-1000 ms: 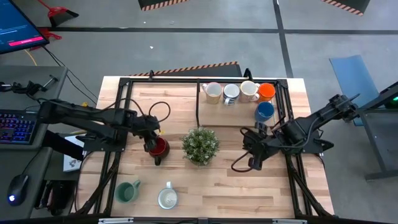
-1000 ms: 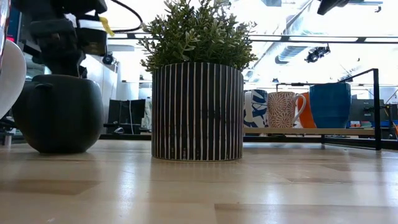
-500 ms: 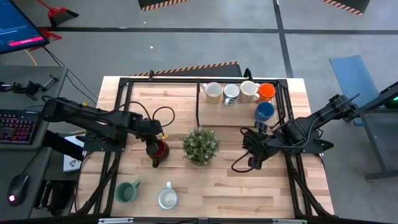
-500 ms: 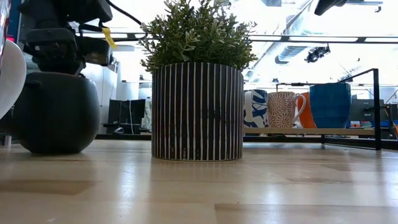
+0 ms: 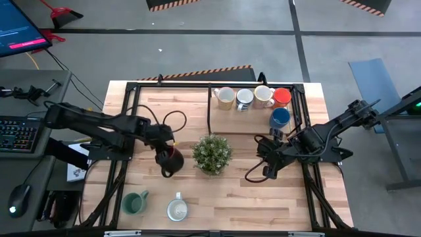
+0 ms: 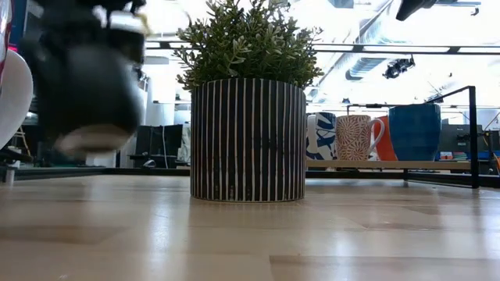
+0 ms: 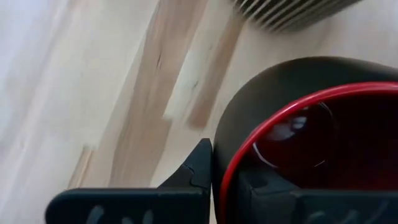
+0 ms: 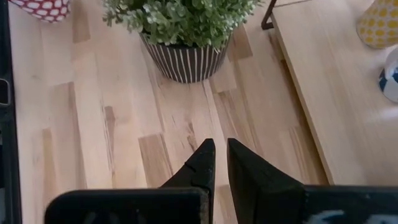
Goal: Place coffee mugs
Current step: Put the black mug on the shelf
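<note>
Left gripper (image 5: 166, 153) clamped on rim of red mug (image 5: 172, 158), one finger (image 7: 198, 169) outside wall; mug lifted off table (image 5: 230, 197), left of potted plant (image 5: 212, 153). Right gripper (image 5: 268, 172) fingers together, empty, right of plant, near shelf (image 5: 250, 125). Five mugs on shelf: cream (image 5: 225, 97), pale (image 5: 244, 99), white (image 5: 264, 95), orange (image 5: 281, 97), blue (image 5: 279, 118). Green mug (image 5: 135, 203) and white mug (image 5: 177, 209) at table front.

No text, label, brand, number or sign can be read anywhere; the monitor (image 5: 20, 33) at upper left shows only illegible marks.
</note>
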Controlling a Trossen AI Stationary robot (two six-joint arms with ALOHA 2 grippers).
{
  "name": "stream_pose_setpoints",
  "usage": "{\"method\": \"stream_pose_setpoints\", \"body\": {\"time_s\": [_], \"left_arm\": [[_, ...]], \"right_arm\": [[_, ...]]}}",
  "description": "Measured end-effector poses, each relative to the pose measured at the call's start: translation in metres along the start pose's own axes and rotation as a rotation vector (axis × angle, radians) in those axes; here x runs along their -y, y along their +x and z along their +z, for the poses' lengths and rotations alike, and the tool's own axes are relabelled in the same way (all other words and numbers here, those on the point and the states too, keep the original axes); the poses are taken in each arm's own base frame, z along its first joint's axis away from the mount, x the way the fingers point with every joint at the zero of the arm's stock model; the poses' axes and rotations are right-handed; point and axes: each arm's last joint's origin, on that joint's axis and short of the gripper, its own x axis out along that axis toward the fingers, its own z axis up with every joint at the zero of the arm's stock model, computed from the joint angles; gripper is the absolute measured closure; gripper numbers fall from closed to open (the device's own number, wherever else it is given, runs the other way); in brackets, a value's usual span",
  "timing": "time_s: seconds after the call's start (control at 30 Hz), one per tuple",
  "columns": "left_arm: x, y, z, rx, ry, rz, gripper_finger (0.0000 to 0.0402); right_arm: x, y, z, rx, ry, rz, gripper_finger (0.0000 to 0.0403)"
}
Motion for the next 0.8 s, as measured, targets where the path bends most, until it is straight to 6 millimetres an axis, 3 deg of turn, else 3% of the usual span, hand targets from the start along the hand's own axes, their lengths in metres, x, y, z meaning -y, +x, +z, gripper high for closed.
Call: {"method": "stream_pose_setpoints", "body": {"time_s": [0.17, 0.53, 0.67, 0.8], "left_arm": [[0.017, -0.036, 0.023, 0.091, 0.068, -0.029, 0.0396], [0.086, -0.124, 0.079, 0.404, 0.283, -0.146, 0.0396], [0.119, -0.125, 0.107, 0.418, 0.403, -0.15, 0.0396], [0.151, -0.108, 0.13, 0.391, 0.524, -0.139, 0.0396]], "right_arm": [[0.004, 0.0, -0.005, -0.051, -0.021, -0.042, 0.0382], [0.019, -0.003, -0.016, -0.088, 0.046, -0.267, 0.0382], [0.019, -0.003, -0.016, -0.087, 0.044, -0.266, 0.0382], [0.02, -0.004, -0.017, -0.083, 0.037, -0.285, 0.0382]]}}
